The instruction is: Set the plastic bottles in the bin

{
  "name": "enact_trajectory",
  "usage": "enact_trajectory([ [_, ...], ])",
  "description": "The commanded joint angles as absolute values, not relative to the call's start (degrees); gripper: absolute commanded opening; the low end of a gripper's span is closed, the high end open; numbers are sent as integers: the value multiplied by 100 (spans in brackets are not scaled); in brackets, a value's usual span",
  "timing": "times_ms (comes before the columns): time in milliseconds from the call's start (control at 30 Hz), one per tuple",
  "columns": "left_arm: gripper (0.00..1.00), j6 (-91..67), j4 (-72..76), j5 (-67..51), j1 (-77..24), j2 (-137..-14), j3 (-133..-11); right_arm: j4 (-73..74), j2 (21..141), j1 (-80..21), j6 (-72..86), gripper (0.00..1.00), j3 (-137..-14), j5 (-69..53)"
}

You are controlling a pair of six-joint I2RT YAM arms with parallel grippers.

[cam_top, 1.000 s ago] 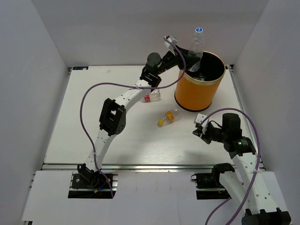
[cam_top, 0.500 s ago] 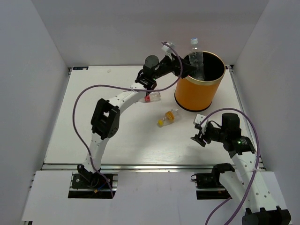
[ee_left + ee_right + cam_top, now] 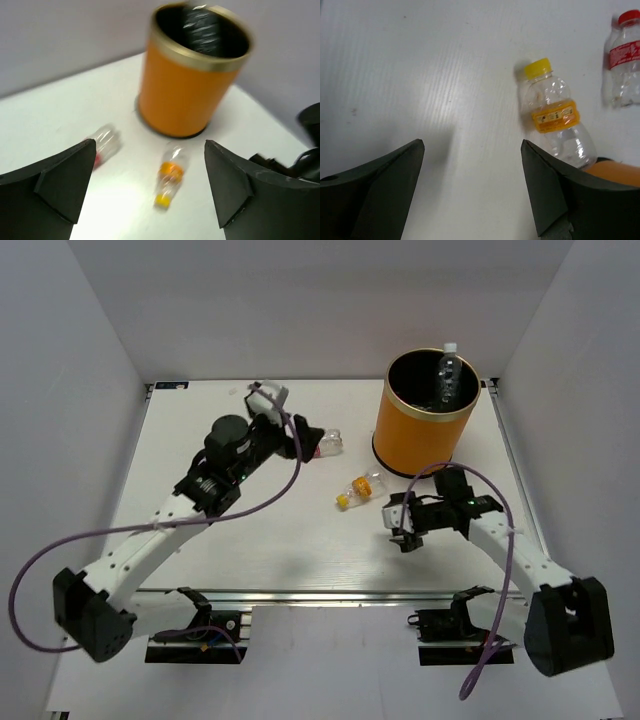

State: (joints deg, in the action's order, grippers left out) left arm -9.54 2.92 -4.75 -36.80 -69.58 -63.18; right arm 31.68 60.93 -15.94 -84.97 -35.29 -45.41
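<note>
The orange bin (image 3: 425, 425) stands at the back right with a clear bottle (image 3: 447, 378) upright inside it; the left wrist view shows the bin (image 3: 187, 87) ahead. A yellow-capped bottle (image 3: 360, 490) lies on the table left of the bin's foot. A red-labelled bottle (image 3: 329, 444) lies further back. My left gripper (image 3: 305, 440) hovers open by the red-labelled bottle (image 3: 104, 145), and the yellow-capped bottle (image 3: 170, 175) shows between its fingers. My right gripper (image 3: 398, 524) is open and empty, just right of the yellow-capped bottle (image 3: 552, 117). The red-labelled bottle (image 3: 624, 55) shows at the upper right of the right wrist view.
White walls close the table (image 3: 250, 540) in on the left, back and right. Purple cables loop from both arms over the front half. The left arm's base and elbow lie low along the front left.
The left gripper let go of the clear bottle, which dropped into the bin, and the arm swung back left and down. The right gripper opened and moved left towards the yellow-capped bottle.
</note>
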Motion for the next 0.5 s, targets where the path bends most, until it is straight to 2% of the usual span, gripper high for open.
enact_trajectory([
  [0, 100, -519, -1104, 1141, -3639, -6776, -5845, 2278, 6555, -2152, -8737, 84, -4077, -4028],
  [233, 100, -554, -2538, 1976, -3639, -7400, -6231, 1223, 7952, -3137, -7858, 88, -4930, -2219],
  [467, 100, -431, -2488, 2092, -3639, -7093, -6064, 1599, 9401, -3392, -7928, 88, -6001, -1170],
])
